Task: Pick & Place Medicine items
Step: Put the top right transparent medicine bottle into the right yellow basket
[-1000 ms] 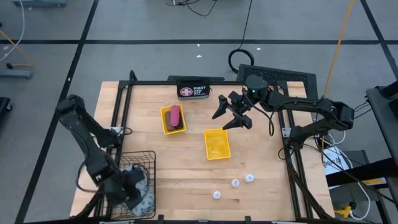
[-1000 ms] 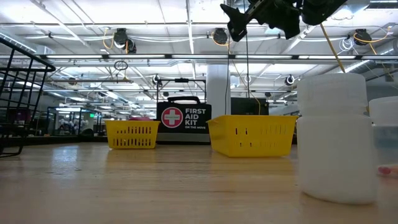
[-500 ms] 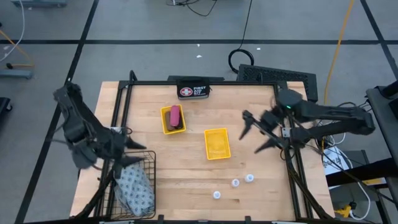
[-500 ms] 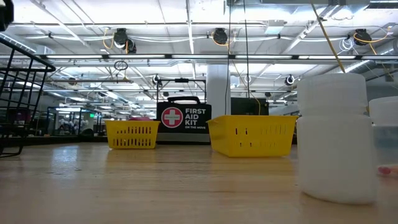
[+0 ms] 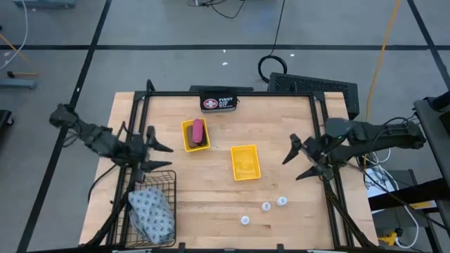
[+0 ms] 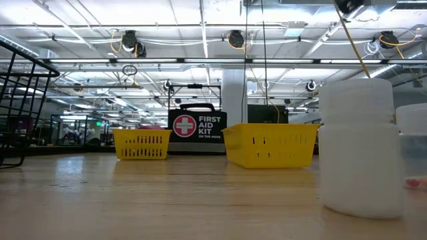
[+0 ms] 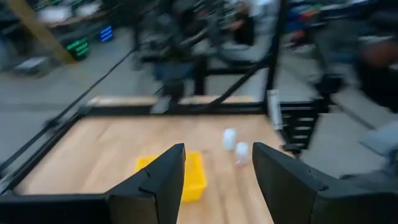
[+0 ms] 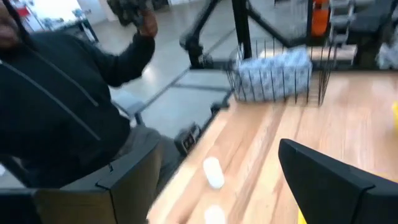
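Nearest the front edge of the table point(image 5: 211, 190), the three white containers point(image 5: 266, 206) stand loose on bare wood toward the front right corner, close together; they look light and round, so a fingertip arriving off-centre would likely tip or roll one toward the edge or into its neighbour. At the front left corner the grey-blue pouch point(image 5: 150, 216) lies in the black wire basket point(image 5: 163, 177); being soft, it could snag on the wires if lifted carelessly. The left gripper point(image 5: 152, 147) hangs just behind that basket near the left edge, fingers spread and empty, and the right gripper point(image 5: 302, 160) hovers by the right edge, likewise released with nothing in it. With both arms in the air, a wide swing could clip the metal frame point(image 5: 330, 190) along the sides. At mid-table an empty yellow tray point(image 5: 245, 162) sits alone; a second yellow tray point(image 5: 188, 135) farther back holds the pink bar point(image 5: 198, 129) and the brown oblong point(image 5: 204, 140), hard to separate without dragging the tray. The First Aid case point(image 5: 219, 103) rests at the back edge. The black block is partly visible under the pink bar. Beyond lies grey floor with cables, and a person in a dark top point(image 8: 56, 106) stands near the table's front
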Motion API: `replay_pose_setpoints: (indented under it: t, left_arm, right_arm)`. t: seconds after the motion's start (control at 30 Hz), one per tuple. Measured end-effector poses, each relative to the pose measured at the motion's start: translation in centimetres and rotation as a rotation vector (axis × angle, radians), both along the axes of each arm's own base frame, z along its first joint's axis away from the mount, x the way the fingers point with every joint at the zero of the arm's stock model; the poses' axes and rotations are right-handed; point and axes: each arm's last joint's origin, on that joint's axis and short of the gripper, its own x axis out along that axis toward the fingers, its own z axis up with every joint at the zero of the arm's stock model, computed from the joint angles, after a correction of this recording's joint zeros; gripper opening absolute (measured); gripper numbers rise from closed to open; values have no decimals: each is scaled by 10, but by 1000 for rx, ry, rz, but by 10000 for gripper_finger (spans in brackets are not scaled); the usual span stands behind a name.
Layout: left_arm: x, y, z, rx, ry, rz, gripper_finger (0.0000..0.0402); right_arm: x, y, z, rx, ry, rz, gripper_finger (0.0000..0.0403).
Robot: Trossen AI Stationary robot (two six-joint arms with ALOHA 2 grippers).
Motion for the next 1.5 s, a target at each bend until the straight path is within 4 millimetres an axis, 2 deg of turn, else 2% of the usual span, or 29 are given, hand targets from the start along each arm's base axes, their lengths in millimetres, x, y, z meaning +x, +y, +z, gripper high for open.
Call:
replay_pose_setpoints:
  t: [0.13,0.3,0.43,0.53,0.73,0.93,1.03,1.13,1.27,1.37,1.5]
  left_arm:
    - [-4,19,-19,14,-120,-88,198]
    - [-17,43,-42,-38,-141,22,198]
    - [-29,51,-51,-46,-175,-27,198]
    - [-34,56,-57,-41,-201,9,198]
    - [-34,64,-68,-64,-189,96,198]
    - [-32,67,-69,-64,-175,133,198]
    - [-32,67,-69,-64,-175,133,198]
    - [-32,67,-69,-64,-175,133,198]
    - [-32,67,-69,-64,-175,133,198]
    - [-32,67,-69,-64,-175,134,198]
    - [-32,67,-69,-40,-177,134,198]
  right_arm:
    - [7,4,-22,-24,4,11,310]
    - [17,17,-32,-27,51,-117,298]
    - [19,38,-43,-43,149,-136,282]
    - [16,56,-55,-104,235,-142,271]
    - [0,80,-84,-280,454,-175,246]
    - [-30,79,-115,-327,848,-347,210]
    - [-43,78,-137,-267,944,-435,196]
    - [-50,80,-163,-212,941,-414,189]
    - [-52,85,-193,-157,823,-275,187]
    - [-53,83,-205,-139,746,-228,186]
    - [-55,77,-215,-179,689,-274,178]
